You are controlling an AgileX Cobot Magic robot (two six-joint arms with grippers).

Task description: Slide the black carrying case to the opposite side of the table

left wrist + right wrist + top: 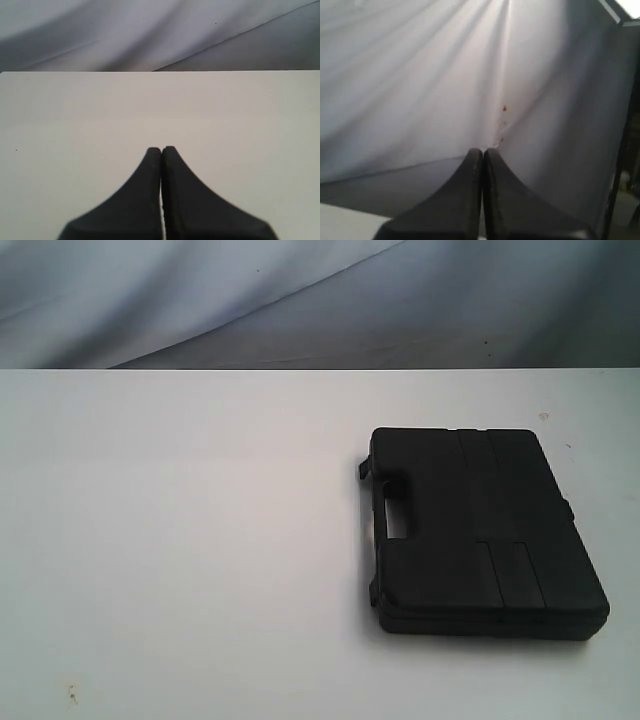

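A pale grey cloth backdrop (300, 300) is hanging in soft folds behind the scene, filling the far side of the exterior view. In front of it, a large plain white table (180, 540) is stretching across the whole width, from the far edge to the near edge.

The black carrying case (480, 530) is lying flat and closed on the right half of the table, about midway between near and far, with bare tabletop on every side of it. Its moulded handle opening (398, 515) is facing left, toward the middle of the table. A small latch (363, 468) is sticking out on that same left edge, just beyond the handle.

The left gripper (161, 149) is hovering over bare white tabletop, its two black jaws pressing together with nothing between them. The right gripper (483, 151) is pointing toward the backdrop, its jaws likewise pressing together on nothing.

A few tiny dark specks (72, 695) are showing on the near left corner of the table. Small red marks (504, 107) are dotting the cloth ahead of the right gripper.
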